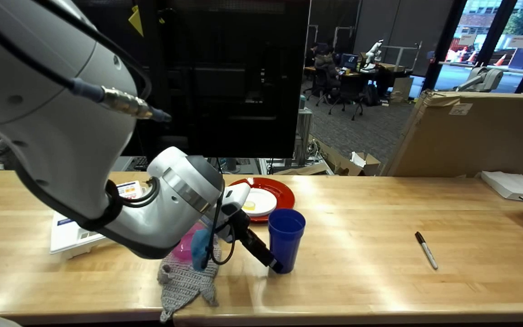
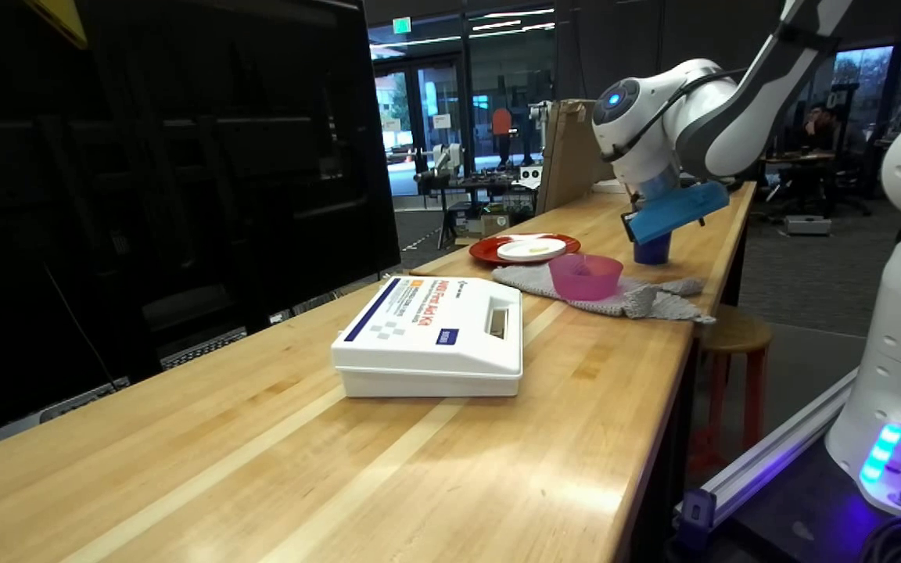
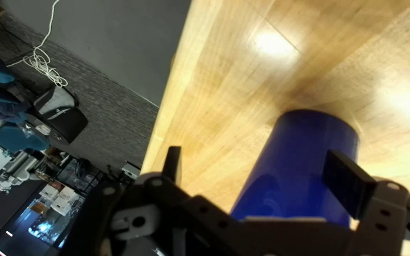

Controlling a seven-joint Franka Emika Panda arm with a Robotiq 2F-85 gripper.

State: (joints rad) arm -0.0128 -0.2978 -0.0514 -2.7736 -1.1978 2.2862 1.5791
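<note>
Blue cup [image 1: 285,238] stands upright on the table [image 1: 357,254], near the red plate [image 1: 285,195] but apart from it; own base carries it, so likely needs no support. Claw [image 3: 255,165] tilted low beside the cup, jaws wide apart, nothing clamped; spread presumably suits the cup's width. Wrist view: cup shows in the gap between the fingers [image 3: 349,183], closer to one that overlaps it; contact can't be told. Grey cloth [image 1: 186,279], near the red plate, under pink bowl [image 2: 576,285], maybe as mat.
</note>
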